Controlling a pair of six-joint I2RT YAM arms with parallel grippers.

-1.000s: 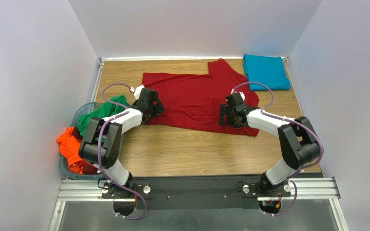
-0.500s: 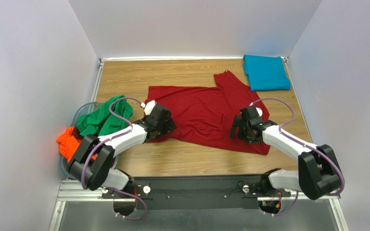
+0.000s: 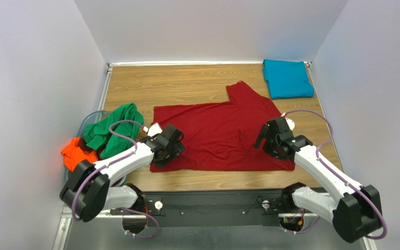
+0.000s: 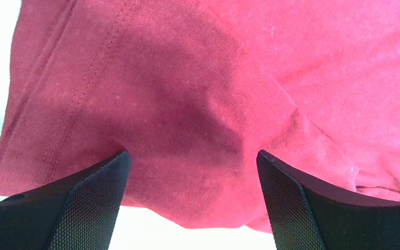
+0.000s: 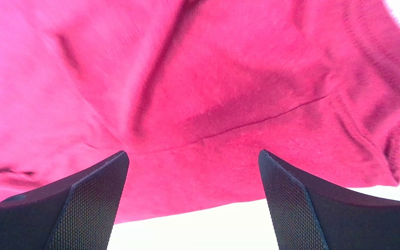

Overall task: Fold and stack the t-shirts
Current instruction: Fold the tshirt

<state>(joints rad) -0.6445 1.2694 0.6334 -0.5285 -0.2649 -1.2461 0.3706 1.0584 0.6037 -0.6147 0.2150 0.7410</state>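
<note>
2 white-black arms (image 3: 129, 159), purple cables (image 3: 304, 111), textured fingers (image 4: 82, 208)

No legible text or markings

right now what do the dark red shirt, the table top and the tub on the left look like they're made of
Dark red shirt: soft matte knit, likely cotton jersey; fine weave, a stitched hem and wrinkles show in the left wrist view.
Table top: wood or wood-look laminate, low sheen, with plank grain lines.
Tub: probably translucent bluish plastic; its rim looks see-through.
</note>
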